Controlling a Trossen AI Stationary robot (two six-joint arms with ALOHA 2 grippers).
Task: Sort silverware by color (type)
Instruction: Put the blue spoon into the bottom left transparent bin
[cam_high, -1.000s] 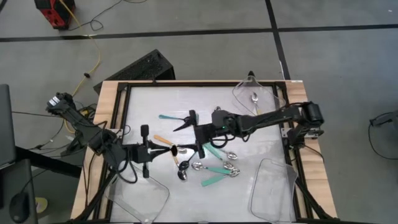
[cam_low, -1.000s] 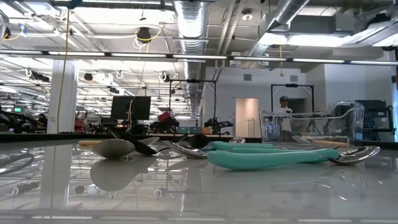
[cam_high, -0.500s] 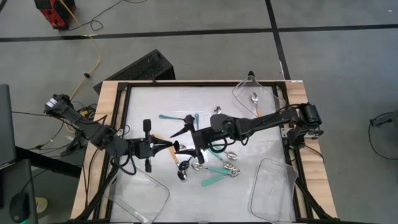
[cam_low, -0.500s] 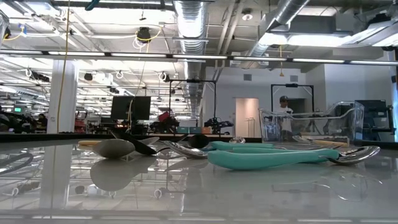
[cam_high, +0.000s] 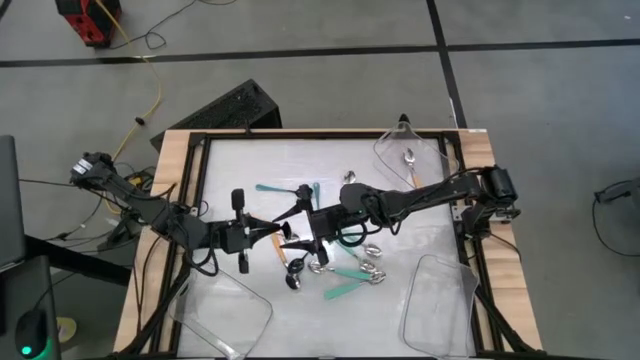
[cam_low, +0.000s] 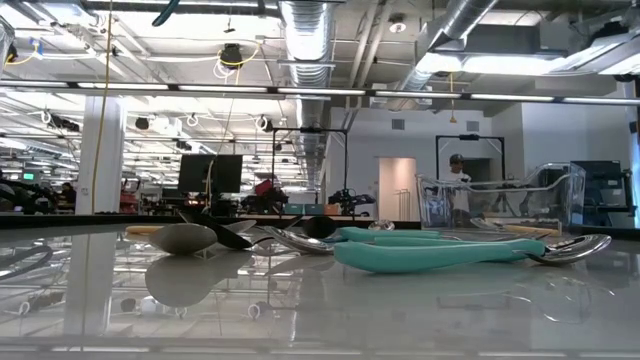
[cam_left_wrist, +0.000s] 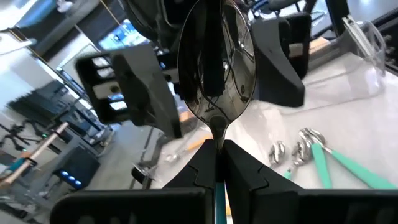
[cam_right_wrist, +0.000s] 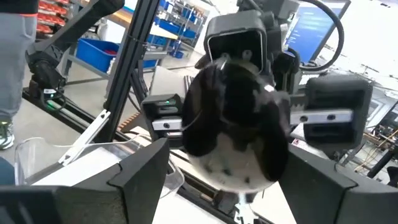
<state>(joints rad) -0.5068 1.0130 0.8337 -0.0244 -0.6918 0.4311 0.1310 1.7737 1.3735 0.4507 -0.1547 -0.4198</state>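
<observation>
Left pincer (cam_left_wrist: 217, 163) is clamped on a spoon's (cam_left_wrist: 216, 62) thin handle. Right pincer (cam_high: 292, 214) stands wide, empty, flanking its bowl. Judged light, rigid, slippery; grip the handle.

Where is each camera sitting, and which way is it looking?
High view: above the table, looking straight down; both arms meet mid-table over the spoon pile.
Low view: at table-top height, looking level past a teal spoon into the room; no arm shows.
Left wrist view: on the left arm; left tool pinches a black-bowled spoon.
Right wrist view: on the right arm; open right tool flanks that same spoon.
Shared: both wrist views show that spoon.
</observation>
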